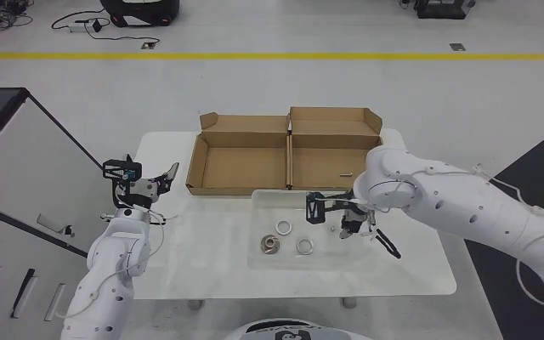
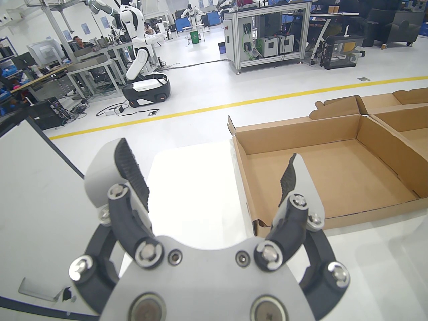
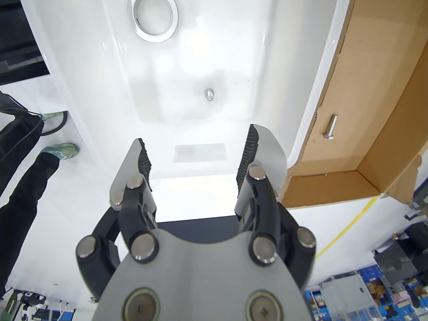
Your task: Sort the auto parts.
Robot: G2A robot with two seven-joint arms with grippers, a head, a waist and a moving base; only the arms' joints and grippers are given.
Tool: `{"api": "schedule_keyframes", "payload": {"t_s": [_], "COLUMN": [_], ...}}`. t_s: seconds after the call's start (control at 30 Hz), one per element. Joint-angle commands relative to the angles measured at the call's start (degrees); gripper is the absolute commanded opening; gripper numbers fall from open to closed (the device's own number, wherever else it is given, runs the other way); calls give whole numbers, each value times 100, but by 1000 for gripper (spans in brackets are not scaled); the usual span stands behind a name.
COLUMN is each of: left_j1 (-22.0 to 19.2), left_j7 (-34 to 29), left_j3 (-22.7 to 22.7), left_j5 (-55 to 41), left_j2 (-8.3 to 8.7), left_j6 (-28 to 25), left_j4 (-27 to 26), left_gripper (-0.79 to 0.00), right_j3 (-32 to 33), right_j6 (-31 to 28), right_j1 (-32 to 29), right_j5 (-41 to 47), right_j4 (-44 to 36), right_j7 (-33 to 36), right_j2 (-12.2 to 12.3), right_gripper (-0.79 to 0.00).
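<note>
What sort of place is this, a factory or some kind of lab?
Most likely a robotics lab or test hall. Another humanoid robot stands on a wheeled base across the floor, a yellow line marks the floor, and a metal equipment rack holds electronics.

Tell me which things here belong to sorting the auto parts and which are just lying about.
Job: white tray, three ring-shaped parts and small bolt in it, longer bolt in one cardboard box, other cardboard box.
Lying about: cables on the floor, small floor plate, white panel beside the table.
</note>
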Motion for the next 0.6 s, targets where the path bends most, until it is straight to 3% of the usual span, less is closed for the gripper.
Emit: {"api": "schedule_keyframes", "payload": {"t_s": [0.0, 0.2, 0.37, 0.57], "left_j1": [0, 0, 0, 0], "left_j7": [0, 0, 0, 0], "left_j3": [0, 0, 0, 0], "left_j5": [0, 0, 0, 0], "left_j2": [0, 0, 0, 0], "left_j6": [0, 0, 0, 0], "left_j4": [0, 0, 0, 0], "left_gripper": [0, 0, 0, 0], "right_j3": [0, 0, 0, 0], "right_j6": [-58, -171, -207, -168], "right_j1": [-40, -118, -213, -309], "right_j5": [-71, -264, -413, -542], "right_j4": [66, 252, 389, 549], "right_j7": [-58, -171, -206, -167], "right_j2": [-44, -187, -335, -532], "right_gripper": [-259, -299, -397, -409]}}
